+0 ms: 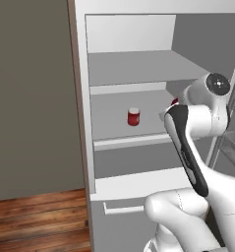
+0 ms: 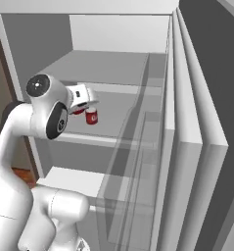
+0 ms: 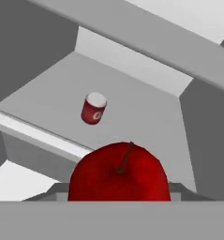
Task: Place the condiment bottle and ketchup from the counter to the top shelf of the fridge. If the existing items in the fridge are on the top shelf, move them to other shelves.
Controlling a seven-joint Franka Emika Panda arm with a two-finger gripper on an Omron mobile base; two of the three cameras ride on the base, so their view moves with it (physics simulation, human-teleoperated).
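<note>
hand view has a red fruit point(image 3: 119, 171) with a brown stem sitting right at the gripper point(image 3: 119, 199), clenched between the tips. beyond it a red jar point(image 3: 93, 109) with a white lid stands on a grey shelf point(image 3: 146, 117). left base view puts the jar point(image 1: 133, 117) on the fridge's point(image 1: 82, 98) second shelf down, with the top shelf point(image 1: 133, 66) above it. right base view shows the gripper point(image 2: 81, 105) just beside the jar point(image 2: 91, 116).

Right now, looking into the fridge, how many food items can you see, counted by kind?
Red fruit, at the end effector: 1
Red jar with white lid, standing on a shelf: 1
Total: 2
</note>
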